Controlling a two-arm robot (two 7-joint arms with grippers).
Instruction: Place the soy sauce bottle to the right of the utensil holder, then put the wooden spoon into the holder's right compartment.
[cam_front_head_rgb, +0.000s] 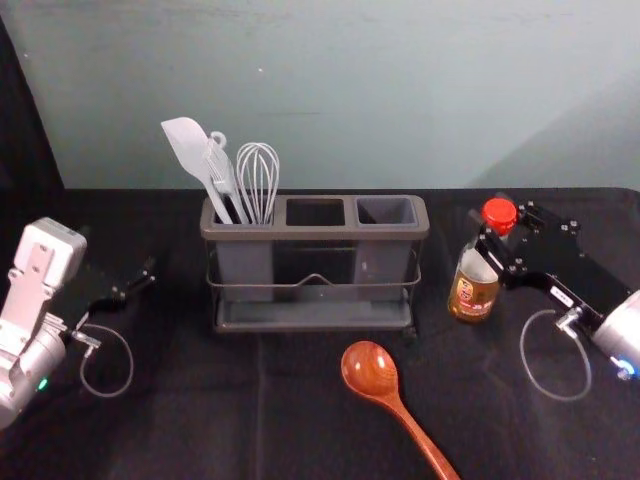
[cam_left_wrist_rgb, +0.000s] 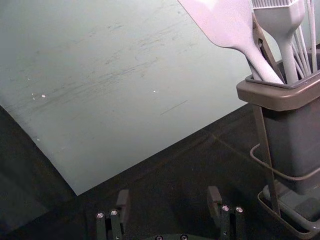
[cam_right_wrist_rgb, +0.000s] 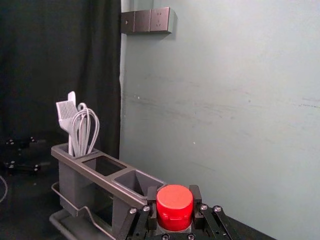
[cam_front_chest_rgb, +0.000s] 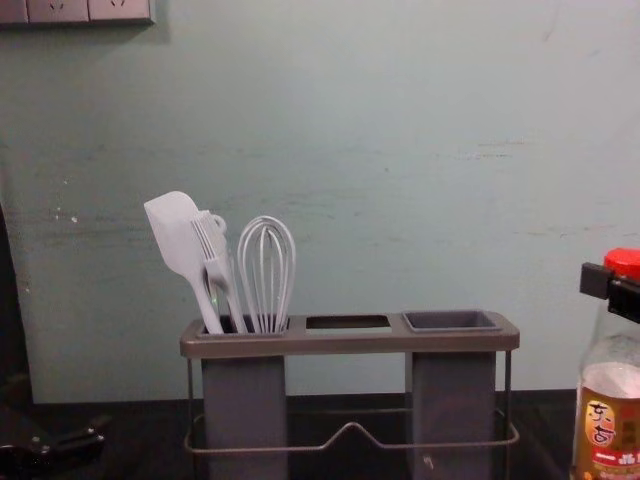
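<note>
**Firm Hold Called For**

The clear, red-capped glass soy sauce bottle (cam_front_head_rgb: 474, 290) is clasped by the neck, near-upright, in the closed-in fingers of the right gripper (cam_right_wrist_rgb: 174, 201), just right of the grey three-compartment utensil holder (cam_front_head_rgb: 340, 235). Stiff, probably slick and bottom-heavy, it is best gripped there. The left gripper (cam_left_wrist_rgb: 168, 200), empty, is parked left, fingers spread.

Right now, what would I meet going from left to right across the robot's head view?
Left claw → pale spatula → whisk → wooden spoon → soy sauce bottle, with the right claw at its neck.
</note>
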